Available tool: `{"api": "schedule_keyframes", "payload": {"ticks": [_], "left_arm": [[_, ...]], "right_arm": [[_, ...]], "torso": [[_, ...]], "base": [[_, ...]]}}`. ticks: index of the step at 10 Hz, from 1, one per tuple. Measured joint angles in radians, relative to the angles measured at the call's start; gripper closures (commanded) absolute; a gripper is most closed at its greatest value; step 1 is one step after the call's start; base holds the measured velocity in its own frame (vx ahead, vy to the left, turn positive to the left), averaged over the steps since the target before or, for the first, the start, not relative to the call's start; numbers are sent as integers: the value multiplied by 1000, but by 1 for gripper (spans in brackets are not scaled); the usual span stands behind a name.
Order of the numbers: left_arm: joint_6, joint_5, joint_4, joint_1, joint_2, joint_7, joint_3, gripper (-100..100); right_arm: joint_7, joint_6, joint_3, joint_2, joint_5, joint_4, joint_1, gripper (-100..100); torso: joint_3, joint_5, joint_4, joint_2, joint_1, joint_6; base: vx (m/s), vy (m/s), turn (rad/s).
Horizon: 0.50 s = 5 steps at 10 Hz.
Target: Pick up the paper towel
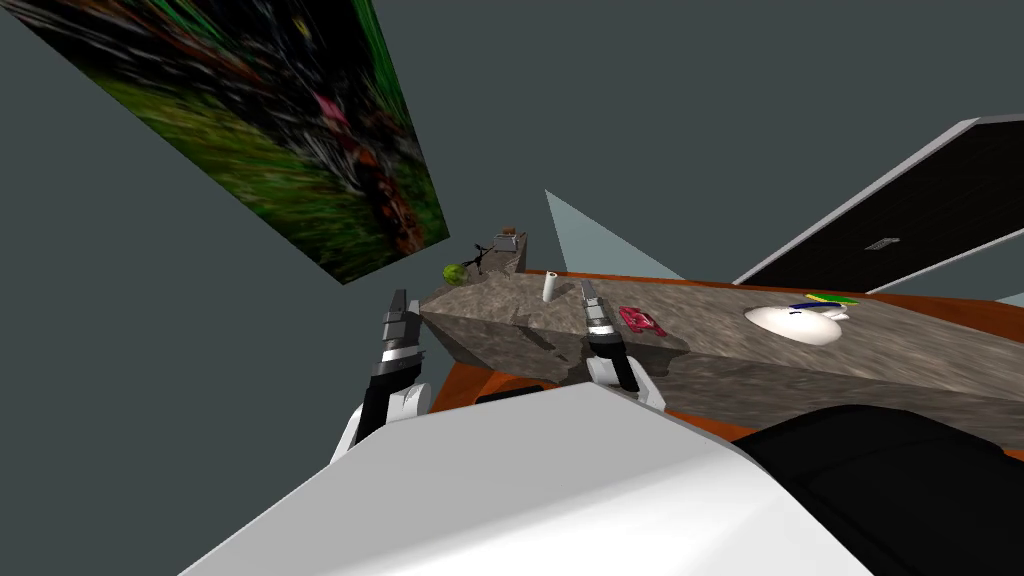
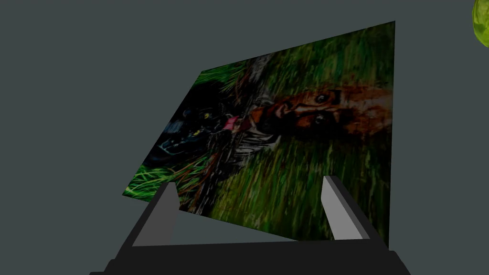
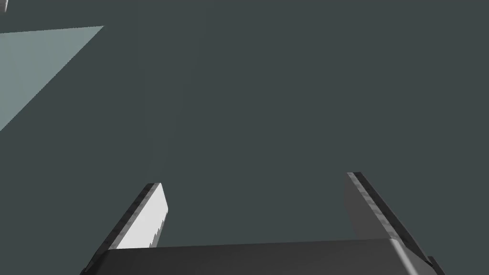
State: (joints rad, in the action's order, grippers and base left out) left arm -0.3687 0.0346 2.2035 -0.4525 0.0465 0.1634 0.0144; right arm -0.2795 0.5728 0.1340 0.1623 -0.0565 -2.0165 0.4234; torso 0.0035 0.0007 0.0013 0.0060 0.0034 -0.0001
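A small white upright roll, the paper towel (image 1: 550, 286), stands on the mottled stone counter (image 1: 720, 340) near its left end. My right gripper (image 1: 588, 292) hangs over the counter just right of the roll, apart from it. In its wrist view the right gripper (image 3: 255, 191) is open, with nothing between its fingers and a plain grey wall ahead. My left gripper (image 1: 400, 300) is held up off the counter's left end. Its wrist view shows the left gripper (image 2: 248, 188) open and empty, facing a wall picture.
On the counter lie a red object (image 1: 641, 320), a white basin (image 1: 792, 324) with green and blue items (image 1: 830, 300) behind it, a green ball (image 1: 455, 272) and a small grey box (image 1: 507, 241) at the far left end. An orange floor shows below.
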Motion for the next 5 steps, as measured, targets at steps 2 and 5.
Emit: {"api": "schedule_keyframes", "payload": {"ticks": [2,5], "left_arm": [[0,0,0,0,0,0,0,0],[0,0,0,0,0,0,0,0]], "right_arm": [[-49,-17,26,0,-15,33,-19,-100],[-124,-33,72,2,-41,110,-59,-100]], "torso": [[0,0,0,-1,1,0],[-1,0,0,-2,-1,0]], "base": [[-66,65,51],[-59,51,57]]}}
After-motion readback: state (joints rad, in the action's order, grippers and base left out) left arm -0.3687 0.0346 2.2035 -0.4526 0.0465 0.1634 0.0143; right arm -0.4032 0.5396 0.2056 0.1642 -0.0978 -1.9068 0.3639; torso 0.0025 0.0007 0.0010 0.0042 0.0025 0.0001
